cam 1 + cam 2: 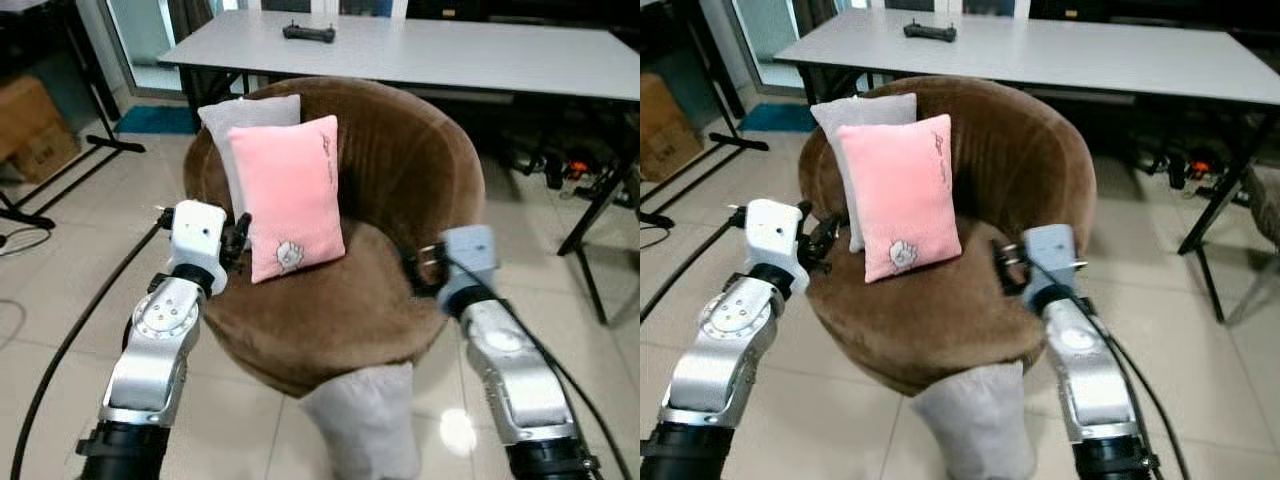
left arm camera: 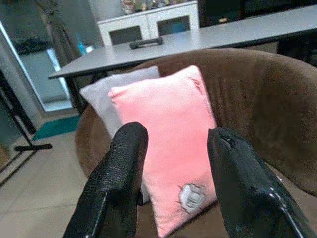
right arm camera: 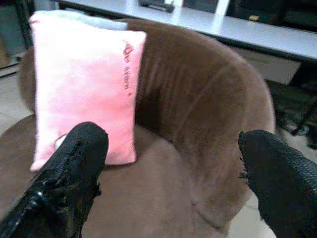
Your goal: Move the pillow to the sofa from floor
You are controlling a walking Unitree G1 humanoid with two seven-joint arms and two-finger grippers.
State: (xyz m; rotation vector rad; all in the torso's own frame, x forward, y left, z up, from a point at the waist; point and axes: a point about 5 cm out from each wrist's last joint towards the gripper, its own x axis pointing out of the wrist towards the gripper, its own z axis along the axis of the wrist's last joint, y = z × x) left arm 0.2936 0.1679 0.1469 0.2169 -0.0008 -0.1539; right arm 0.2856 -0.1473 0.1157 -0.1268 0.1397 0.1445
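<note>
The pink pillow (image 1: 288, 198) is leaned upright against the back of the brown sofa (image 1: 400, 160), in front of a grey pillow (image 1: 232, 115). The left gripper (image 2: 171, 183) and the right gripper (image 3: 171, 183) are held open and empty near the seat.

A long grey table (image 1: 420, 50) stands behind the seat, with a black remote controller (image 1: 309, 33) lying near its far edge. A cardboard box (image 1: 30, 125) sits on the tiled floor (image 1: 60, 290) at the left, by a black stand's legs (image 1: 60, 175). A black cable (image 1: 75, 335) trails across the tiles. A white cabinet (image 2: 148, 25) stands beyond the table.
</note>
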